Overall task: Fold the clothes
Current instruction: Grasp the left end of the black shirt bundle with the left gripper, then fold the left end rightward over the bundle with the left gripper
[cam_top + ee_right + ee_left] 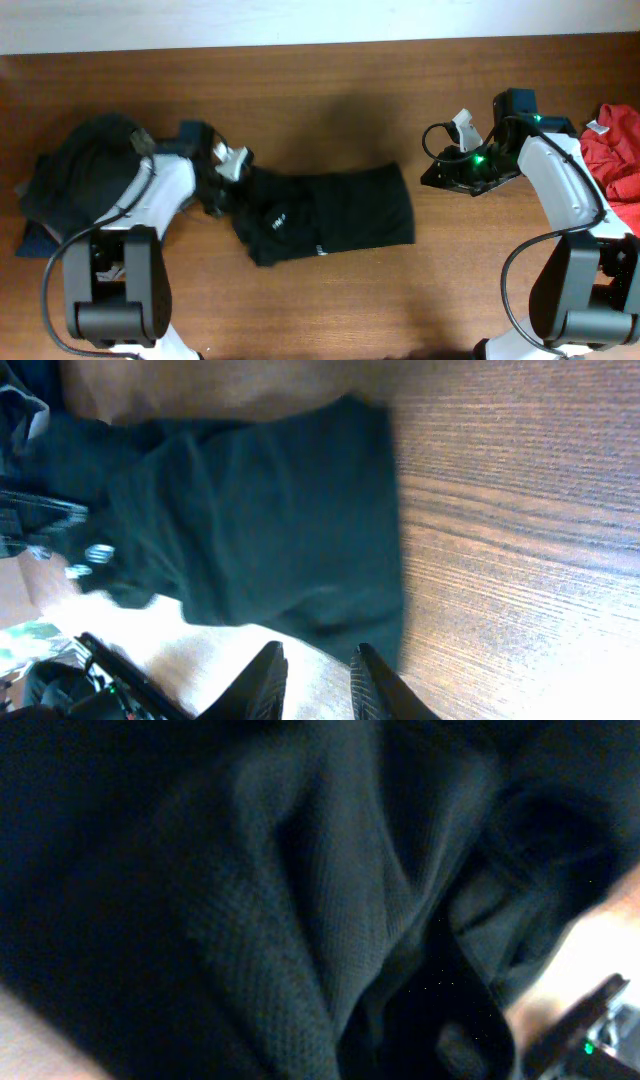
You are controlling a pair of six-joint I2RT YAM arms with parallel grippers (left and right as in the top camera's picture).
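Observation:
The clothes, a plain black garment, lie partly folded in the middle of the wooden table, with small white marks near the left end. My left gripper is down on the garment's bunched left end. In the left wrist view, creased black fabric fills the frame and hides the fingers, and the jaws are shut on it. My right gripper hovers to the right of the garment, clear of it. In the right wrist view its fingers stand a little apart with nothing between them, and the clothes lie ahead.
A charcoal-grey pile of garments lies at the left edge behind the left arm. A red garment sits at the far right edge. Bare wooden table runs along the back and front.

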